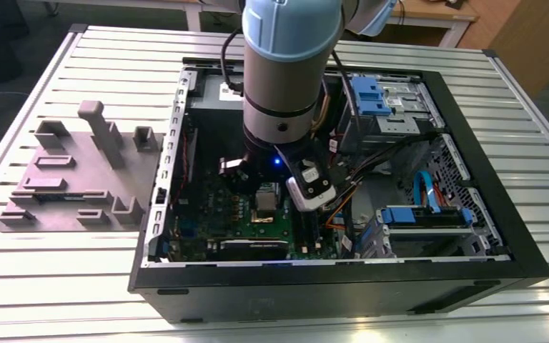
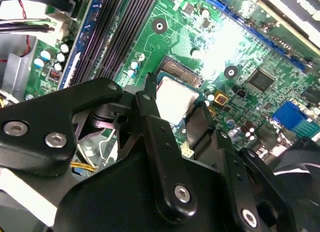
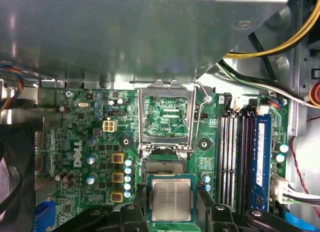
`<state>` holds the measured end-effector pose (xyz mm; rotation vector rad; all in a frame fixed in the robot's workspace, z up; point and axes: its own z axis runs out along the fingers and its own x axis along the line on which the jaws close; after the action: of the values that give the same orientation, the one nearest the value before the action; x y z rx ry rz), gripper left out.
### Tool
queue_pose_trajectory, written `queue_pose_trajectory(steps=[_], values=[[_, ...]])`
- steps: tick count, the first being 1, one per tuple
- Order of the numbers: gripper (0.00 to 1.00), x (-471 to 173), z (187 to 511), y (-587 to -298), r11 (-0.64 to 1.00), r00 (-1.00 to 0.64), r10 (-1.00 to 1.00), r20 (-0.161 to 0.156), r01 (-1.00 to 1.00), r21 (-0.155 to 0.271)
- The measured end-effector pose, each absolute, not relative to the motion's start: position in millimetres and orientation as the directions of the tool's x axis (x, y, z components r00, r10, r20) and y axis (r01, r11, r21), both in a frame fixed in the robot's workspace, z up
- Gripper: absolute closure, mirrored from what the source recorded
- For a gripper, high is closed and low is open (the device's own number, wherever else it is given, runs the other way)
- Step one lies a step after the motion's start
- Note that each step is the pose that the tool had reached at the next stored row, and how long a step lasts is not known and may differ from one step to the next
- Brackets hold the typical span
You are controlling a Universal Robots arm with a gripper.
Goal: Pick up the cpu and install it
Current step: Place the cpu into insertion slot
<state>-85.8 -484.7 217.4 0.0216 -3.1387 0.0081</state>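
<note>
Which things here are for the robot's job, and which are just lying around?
For the job: small flat square silver-grey cpu, held between the black gripper's fingers; open metal socket on the green motherboard.

Just lying about: grey moulded plastic fixture; blue plastic drive brackets; long black memory slots.

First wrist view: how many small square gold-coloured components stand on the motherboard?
3 gold components, in one row: one nearest the cpu, one midway, one nearest the cream connector. The pincer may hide more.
</note>
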Motion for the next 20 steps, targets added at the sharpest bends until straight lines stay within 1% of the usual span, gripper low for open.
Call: queue_pose_trajectory(steps=[11, 20], values=[[0.53, -89, 198, -485, 1.0, -1.0, -0.014, 0.009, -0.014, -0.006], [0.53, -89, 194, -485, 1.0, -1.0, -0.002, 0.011, -0.002, -0.006]])
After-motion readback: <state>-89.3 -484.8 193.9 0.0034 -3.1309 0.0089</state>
